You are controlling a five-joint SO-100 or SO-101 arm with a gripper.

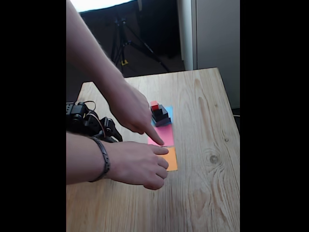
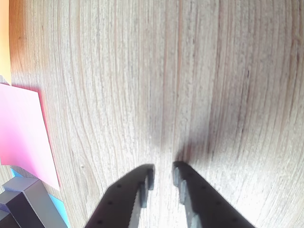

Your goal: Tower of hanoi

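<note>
Claw [image 2: 164, 175] hangs over bare tabletop [image 2: 190, 71] in the wrist view, fingers slightly parted and gripping nothing. Stacked on the blue square [image 1: 168, 111], the tower [image 1: 160, 115] rises grey slab, black slab, black cube, red cube [image 1: 154, 104]. Two hands reach across the fixed view: one [image 1: 133, 108] presses a finger on the pink square [image 1: 165, 134], the other [image 1: 137, 164] overlaps the orange square [image 1: 171, 159], partly hiding the arm [image 1: 89, 123].

Orange paper square [image 1: 171, 158] half under a hand [image 1: 137, 165], grey slab [image 2: 33, 199] cut by frame edge
</note>
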